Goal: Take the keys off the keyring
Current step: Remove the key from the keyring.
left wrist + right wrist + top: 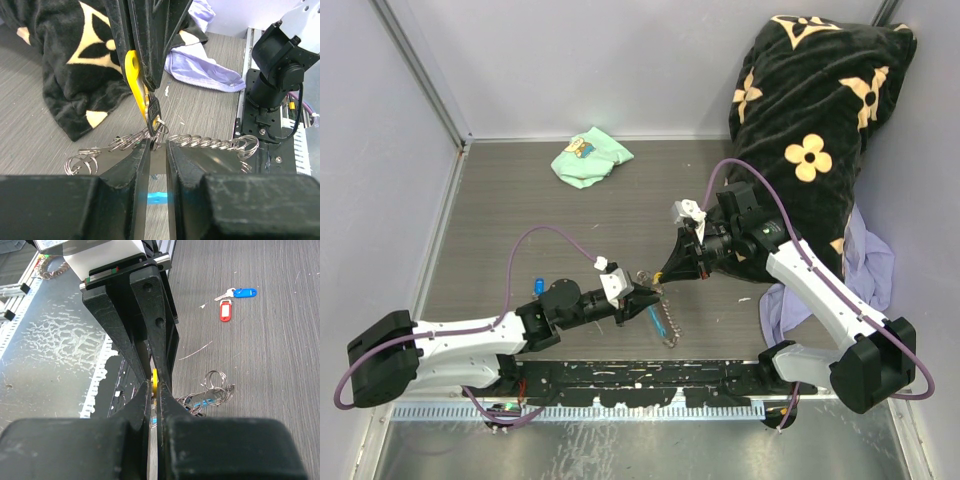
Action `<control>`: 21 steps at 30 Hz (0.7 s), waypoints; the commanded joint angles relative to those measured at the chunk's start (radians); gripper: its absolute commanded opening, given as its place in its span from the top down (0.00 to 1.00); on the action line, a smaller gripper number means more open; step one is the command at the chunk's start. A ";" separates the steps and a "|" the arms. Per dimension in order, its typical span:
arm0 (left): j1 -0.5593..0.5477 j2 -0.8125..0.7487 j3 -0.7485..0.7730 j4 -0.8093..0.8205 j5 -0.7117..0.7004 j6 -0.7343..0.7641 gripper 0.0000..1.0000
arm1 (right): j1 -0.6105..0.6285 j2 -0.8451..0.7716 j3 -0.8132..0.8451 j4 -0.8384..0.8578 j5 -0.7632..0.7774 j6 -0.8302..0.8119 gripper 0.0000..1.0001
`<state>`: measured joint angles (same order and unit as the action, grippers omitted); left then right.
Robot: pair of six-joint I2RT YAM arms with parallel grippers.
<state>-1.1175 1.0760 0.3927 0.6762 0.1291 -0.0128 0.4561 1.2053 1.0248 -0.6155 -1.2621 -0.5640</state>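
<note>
Closest to the lens on the left wrist cam is the left gripper (pixel 158 146). Its jaws are nearly together w/ only a slim gap, and the tips are right at the keyring (pixel 161 125). Can't tell if it's actually pinching the ring or just touching it, tbh.

Right gripper (pixel 153 390) comes in from the opposite side, tip to tip w/ the left one. It's clamped tight on the yellow-tag key (pixel 132 70), which is tilted w/ its dark head down at the ring.

The chain (pixel 210 142) drapes off to both sides of the ring and hangs in the air. The sky-blue fob (pixel 655 320) hangs in the air just under the left gripper's fingers. On the top cam the whole bundle sits roughly mid-table towards the near edge, right btwn the two gripper tips.

Two other keys are loose on the table, well apart from the ring: blue-tag key (pixel 245 292) and red-tag key (pixel 226 310), just beside each other, out on the far side of the left arm.

Other stuff: mint-green cloth (pixel 590 160) at the far edge, big black blanket (pixel 820 100) w/ flower prints in the far right corner, and a lavender cloth (pixel 870 265) next to it by the right arm.
</note>
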 commanded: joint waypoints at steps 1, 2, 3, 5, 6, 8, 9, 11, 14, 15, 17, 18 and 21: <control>-0.005 0.001 0.046 0.062 0.010 0.011 0.83 | -0.002 -0.007 0.045 0.020 -0.046 -0.007 0.99; -0.003 0.000 0.046 0.062 0.010 0.010 0.84 | -0.002 -0.006 0.045 0.019 -0.046 -0.007 0.99; -0.004 0.000 0.046 0.062 0.010 0.010 0.85 | -0.002 -0.007 0.046 0.019 -0.045 -0.007 0.99; -0.004 -0.001 0.046 0.061 0.011 0.009 0.86 | -0.002 -0.007 0.045 0.019 -0.046 -0.007 0.99; -0.003 -0.002 0.045 0.061 0.011 0.008 0.86 | -0.002 -0.007 0.046 0.019 -0.045 -0.007 0.99; -0.004 -0.004 0.046 0.059 0.008 0.007 0.87 | -0.002 -0.007 0.046 0.019 -0.046 -0.008 0.99; -0.004 -0.004 0.046 0.059 0.008 0.006 0.88 | -0.002 -0.007 0.045 0.019 -0.045 -0.008 0.99; -0.004 -0.008 0.046 0.058 0.007 0.005 0.91 | -0.002 -0.007 0.045 0.019 -0.044 -0.008 0.99; -0.004 -0.011 0.046 0.053 0.005 0.004 0.98 | -0.002 -0.005 0.046 0.017 -0.041 -0.010 0.99; -0.004 -0.012 0.047 0.050 0.003 0.004 1.00 | -0.002 -0.006 0.047 0.017 -0.041 -0.011 0.99; -0.004 -0.017 0.046 0.047 0.001 0.002 1.00 | -0.002 -0.006 0.047 0.014 -0.039 -0.013 0.99; -0.004 -0.020 0.044 0.048 0.000 0.001 1.00 | -0.002 -0.006 0.048 0.012 -0.037 -0.017 0.99; -0.004 -0.031 0.037 0.049 -0.008 -0.001 1.00 | -0.002 -0.005 0.055 -0.005 -0.024 -0.037 0.99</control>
<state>-1.1175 1.0763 0.3962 0.6750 0.1287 -0.0128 0.4561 1.2053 1.0248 -0.6224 -1.2621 -0.5735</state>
